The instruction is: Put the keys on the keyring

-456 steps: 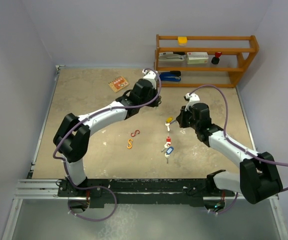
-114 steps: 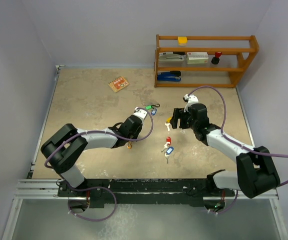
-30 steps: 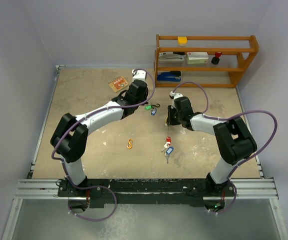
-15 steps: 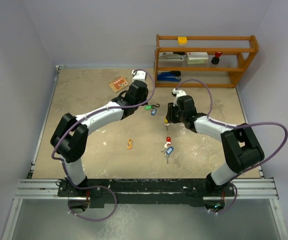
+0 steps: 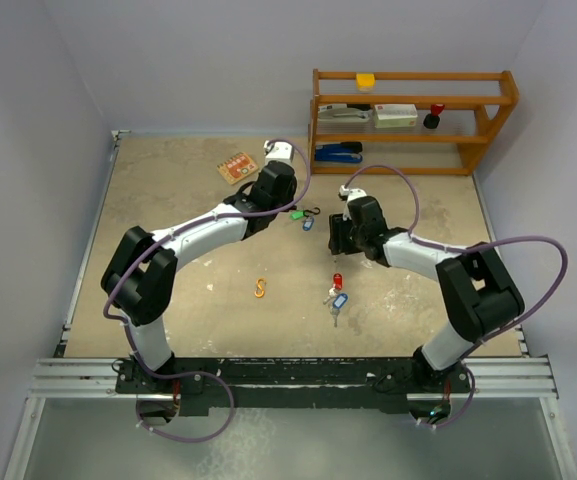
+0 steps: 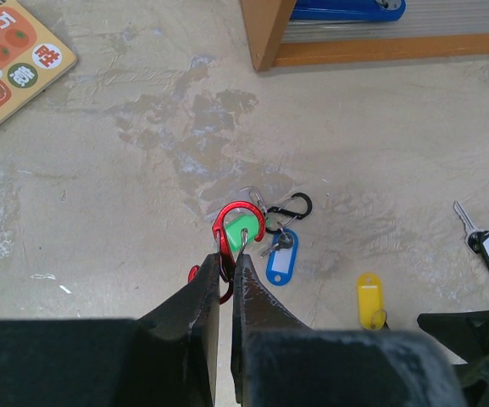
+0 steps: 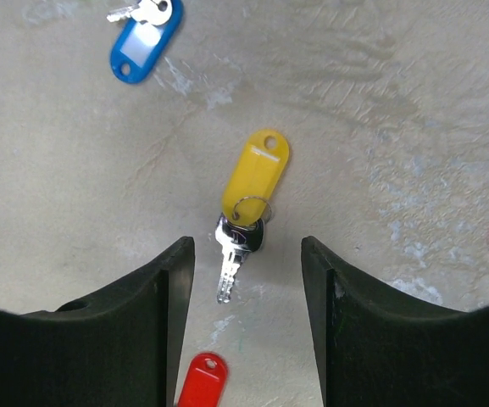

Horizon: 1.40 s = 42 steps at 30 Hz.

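In the left wrist view my left gripper (image 6: 230,257) is shut on a red S-shaped clip (image 6: 237,214), the keyring, held well above the table. A green-tagged key (image 6: 244,229) shows through its upper loop. A blue-tagged key (image 6: 282,258) and a small black carabiner (image 6: 291,206) lie beside it. My right gripper (image 7: 246,246) stands open over a yellow-tagged key (image 7: 255,176), which lies flat between the fingers, touching neither. A red tag (image 7: 202,381) lies just nearer. From above, the left gripper (image 5: 284,207) and the right gripper (image 5: 335,243) are a short way apart.
An orange S-clip (image 5: 260,289) and a red-tagged (image 5: 337,281) and a blue-tagged key (image 5: 339,299) lie nearer the arm bases. A wooden shelf (image 5: 413,120) stands at the back right, its leg (image 6: 265,34) close ahead of the left gripper. A picture card (image 5: 237,167) lies back left.
My right gripper has opened from nearly shut, and the arm has shifted slightly. The left arm and the red clip have moved.
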Each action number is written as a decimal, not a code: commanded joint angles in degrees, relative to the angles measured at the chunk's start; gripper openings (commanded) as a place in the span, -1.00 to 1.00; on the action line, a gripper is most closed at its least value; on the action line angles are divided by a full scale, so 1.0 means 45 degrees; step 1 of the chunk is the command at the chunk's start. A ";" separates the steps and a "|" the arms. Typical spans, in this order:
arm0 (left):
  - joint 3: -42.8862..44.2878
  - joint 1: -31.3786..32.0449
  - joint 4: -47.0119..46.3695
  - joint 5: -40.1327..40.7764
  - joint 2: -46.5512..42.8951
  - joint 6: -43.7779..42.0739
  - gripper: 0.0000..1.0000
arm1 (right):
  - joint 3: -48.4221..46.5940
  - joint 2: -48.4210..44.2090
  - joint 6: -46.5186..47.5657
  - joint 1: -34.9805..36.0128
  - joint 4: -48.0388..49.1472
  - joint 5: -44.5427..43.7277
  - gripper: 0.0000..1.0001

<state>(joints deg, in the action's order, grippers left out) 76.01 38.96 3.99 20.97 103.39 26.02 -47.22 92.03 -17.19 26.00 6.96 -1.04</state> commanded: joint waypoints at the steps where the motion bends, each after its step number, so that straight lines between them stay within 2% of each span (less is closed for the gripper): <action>1: -0.0045 -0.0104 -0.0475 -0.0099 -0.0794 0.0229 -1.00 | -0.0555 0.0310 -0.0117 0.0215 -0.0349 -0.0673 0.14; 13: -0.0058 -0.0104 -0.0476 -0.0106 -0.0821 0.0186 -1.00 | -0.1626 0.1423 -0.0321 0.0425 -0.0686 -0.1004 0.13; 20: -0.0056 -0.0123 -0.0432 -0.0024 -0.0866 0.0155 -1.00 | -0.1728 0.1518 -0.0430 0.0632 -0.0385 0.0167 0.08; 26: -0.0138 -0.0142 -0.0437 0.0037 -0.0991 0.0136 -1.00 | -0.1265 0.0687 -0.0731 0.0863 0.0319 0.1254 0.06; 30: -0.0171 -0.0163 -0.0452 0.0011 -0.1002 0.0155 -1.00 | -0.0756 0.0208 -0.0818 0.0863 0.0671 0.0994 0.07; 36: -0.0185 -0.0168 -0.0471 -0.0023 -0.0981 0.0173 -1.00 | -0.0873 0.0395 -0.0729 0.0882 0.0094 0.0207 0.06; 42: -0.0175 -0.0162 -0.0515 -0.0046 -0.0960 0.0194 -1.00 | -0.0924 0.0802 -0.0867 0.1003 -0.0431 -0.0530 -0.03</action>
<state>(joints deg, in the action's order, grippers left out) 75.29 38.63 3.97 20.97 101.67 26.04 -51.09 94.56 -20.01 29.87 6.55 0.25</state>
